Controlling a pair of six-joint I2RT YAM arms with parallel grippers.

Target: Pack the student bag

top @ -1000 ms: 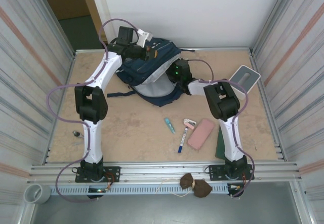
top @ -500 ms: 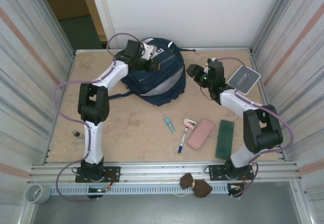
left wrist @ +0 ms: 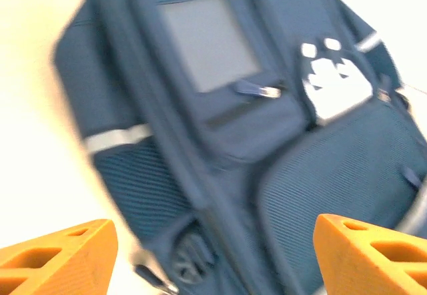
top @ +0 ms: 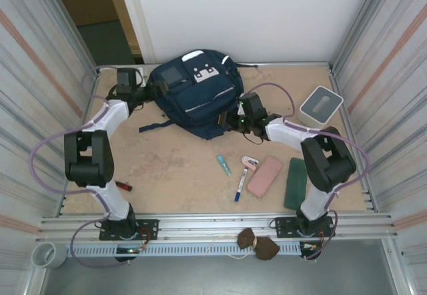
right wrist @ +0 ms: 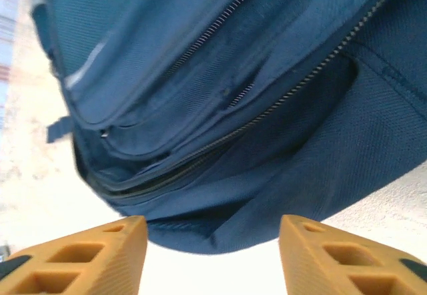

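The student bag (top: 199, 93) lies front-up at the back middle of the table, navy with a grey square patch and a white buckle patch. My left gripper (top: 149, 93) is at its left side, jaws wide apart. In the left wrist view the bag (left wrist: 220, 108) spreads ahead of that gripper (left wrist: 213, 261), and nothing is clamped between the orange fingers (left wrist: 57, 258). My right gripper (top: 235, 120) is at the bag's front-right edge. Seen from the right wrist, that gripper (right wrist: 212, 258) stands open just short of the bag's lower edge (right wrist: 220, 195), with zip lines above.
In front of the bag lie a teal tube (top: 223, 165), a pen (top: 239, 185), a small white and pink item (top: 249, 161), a pink case (top: 265, 175) and a dark green case (top: 296, 183). A grey-white box (top: 321, 104) stands back right. A small red item (top: 123, 186) lies front left.
My left gripper has come off the bag's top, opened and swung down to its left side. The bag has settled flatter. My right arm has moved from back right to the bag's front-right edge.
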